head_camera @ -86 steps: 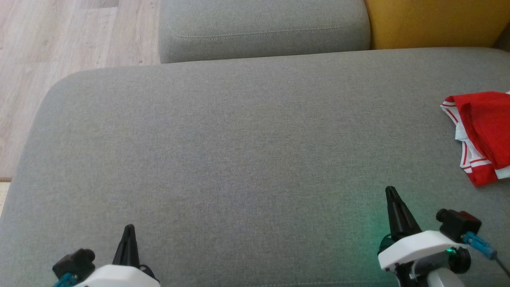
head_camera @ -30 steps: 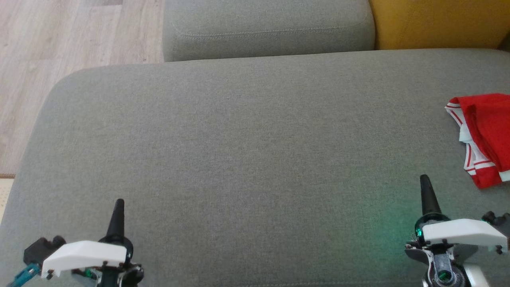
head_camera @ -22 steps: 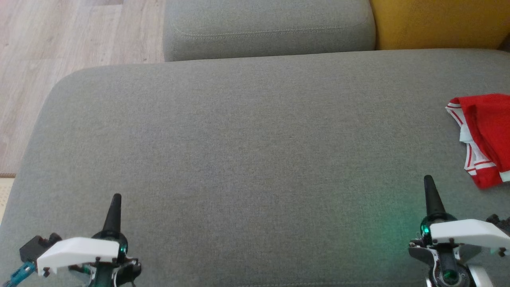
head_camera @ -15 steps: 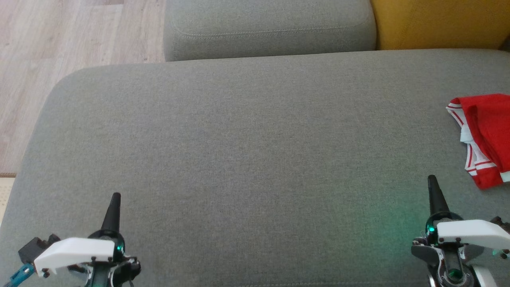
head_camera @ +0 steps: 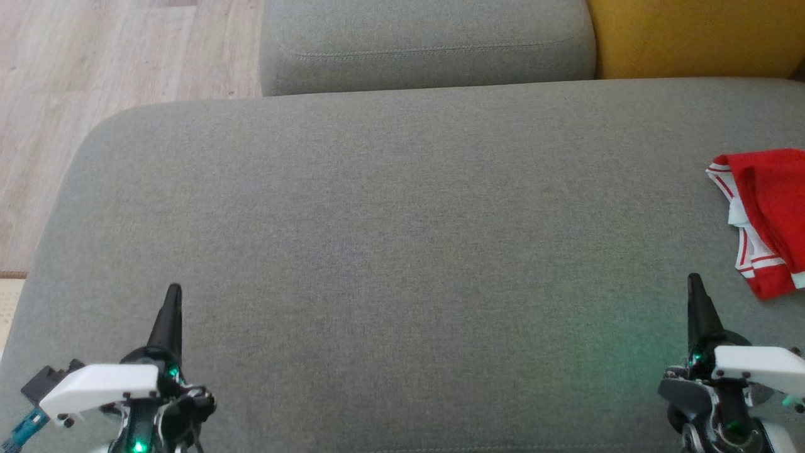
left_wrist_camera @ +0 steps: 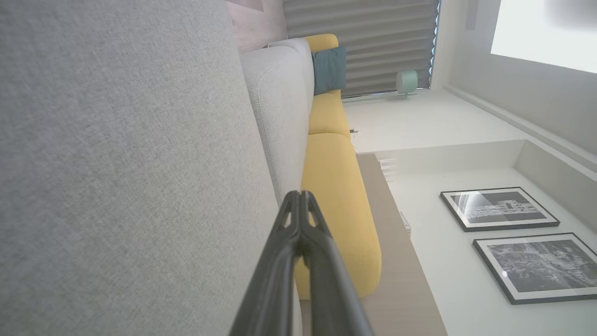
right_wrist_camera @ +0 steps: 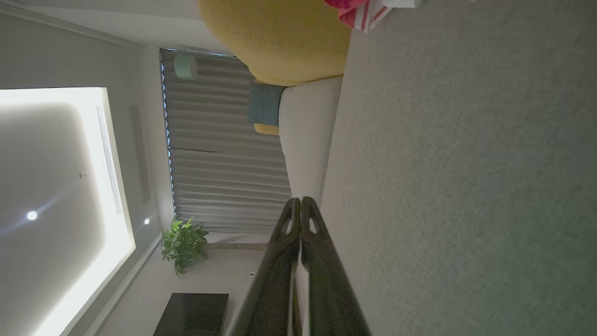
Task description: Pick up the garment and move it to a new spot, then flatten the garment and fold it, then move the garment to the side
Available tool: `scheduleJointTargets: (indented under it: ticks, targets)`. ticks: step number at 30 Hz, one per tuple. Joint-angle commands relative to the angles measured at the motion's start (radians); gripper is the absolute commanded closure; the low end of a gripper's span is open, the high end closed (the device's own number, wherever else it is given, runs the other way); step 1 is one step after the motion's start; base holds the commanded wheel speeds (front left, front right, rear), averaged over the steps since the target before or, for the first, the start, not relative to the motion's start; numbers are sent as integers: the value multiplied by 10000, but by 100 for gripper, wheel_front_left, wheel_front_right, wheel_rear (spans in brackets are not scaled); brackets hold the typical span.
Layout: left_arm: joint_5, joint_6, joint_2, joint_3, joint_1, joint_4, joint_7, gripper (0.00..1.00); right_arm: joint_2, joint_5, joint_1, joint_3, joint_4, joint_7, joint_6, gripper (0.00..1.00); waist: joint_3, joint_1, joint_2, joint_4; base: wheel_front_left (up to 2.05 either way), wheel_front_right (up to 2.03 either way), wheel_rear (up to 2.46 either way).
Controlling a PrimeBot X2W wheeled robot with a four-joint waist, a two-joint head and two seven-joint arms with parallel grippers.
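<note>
A red garment point(head_camera: 770, 214) with white, red-striped trim lies folded at the right edge of the grey sofa seat point(head_camera: 402, 239); part of it runs off the head view. A corner of the garment point(right_wrist_camera: 359, 11) peeks in at the top of the right wrist view. My right gripper point(head_camera: 693, 281) sits low at the right, shut and empty, a short way in front of and left of the garment. At the lower left my left gripper point(head_camera: 173, 292) is shut too, holding nothing. Both wrist views show the fingers pressed together, left gripper point(left_wrist_camera: 301, 196) and right gripper point(right_wrist_camera: 298, 201).
A grey back cushion point(head_camera: 427, 44) lies beyond the seat, with a yellow cushion point(head_camera: 692, 34) to its right. Wooden floor point(head_camera: 94, 82) borders the sofa on the left. The seat's rounded left edge point(head_camera: 60, 189) drops to the floor.
Both arms have risen a little and moved outward, wrists rolling over. The camera drifted slightly. The garment has stayed where it lies.
</note>
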Motion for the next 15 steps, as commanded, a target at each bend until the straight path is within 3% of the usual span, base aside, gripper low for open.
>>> scheduleJointTargets:
  ticks: [1,15]
  targets:
    - [-269,-101,49,386,-573,-265,77,100,-159,302,-593,119,-426,76,64,100,0,0,0,3,0,0,0]
    - [-1386,-290,41,594,-779,-253,386,100,-141,1503,-651,-109,-493,322,69,100,5,0,0,28,0,0,0]
